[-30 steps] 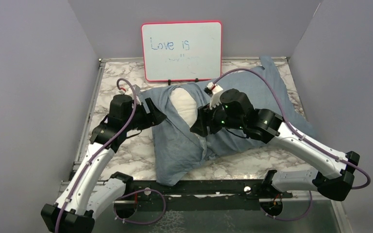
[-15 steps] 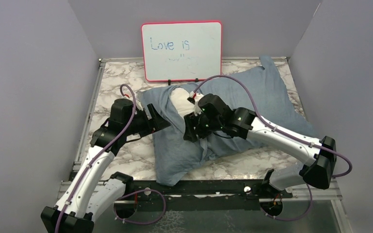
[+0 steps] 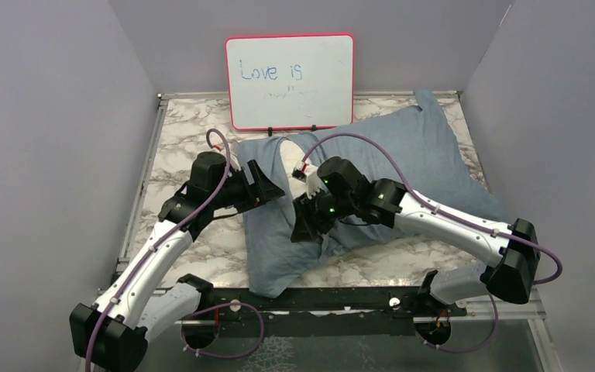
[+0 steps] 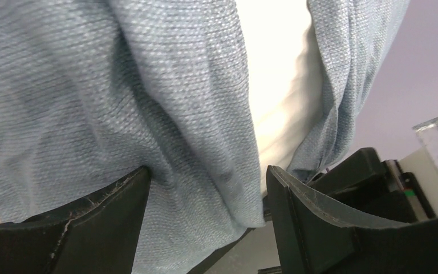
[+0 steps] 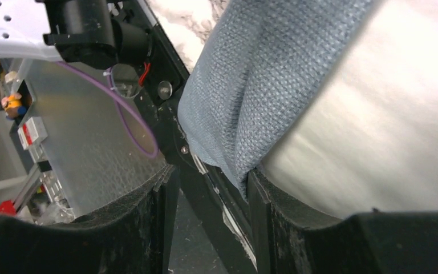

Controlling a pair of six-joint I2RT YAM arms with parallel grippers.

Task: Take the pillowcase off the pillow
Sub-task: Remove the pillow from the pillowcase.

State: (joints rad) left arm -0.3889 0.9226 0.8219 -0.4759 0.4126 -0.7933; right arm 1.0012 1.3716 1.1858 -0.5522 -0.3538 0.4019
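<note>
1. Pillowcase (image 3: pixel 410 155): you find it lying across the marble worktop (image 3: pixel 186 132), in front of the whiteboard (image 3: pixel 289 81), with the pillow inside it. Its mouth opens toward the left arm, and the white pillow (image 3: pixel 285 159) shows bare in that opening.
2. Left hand (image 4: pixel 206 171): it sits at the left edge of the mouth. The jaws stand wide. A loose fold of the blue-grey cloth lies between them and is not pinched.
3. Right hand (image 5: pixel 211 171): it is down on the near lip of the opening. The jaws stand partly apart. The hem dips between them and touches one finger, with a dark gap to the other, so nothing is clamped.
4. Hands: they are near each other but apart, on either side of the bare patch of pillow.
5. Near corner of the pillowcase: it reaches the worktop's front edge.
</note>
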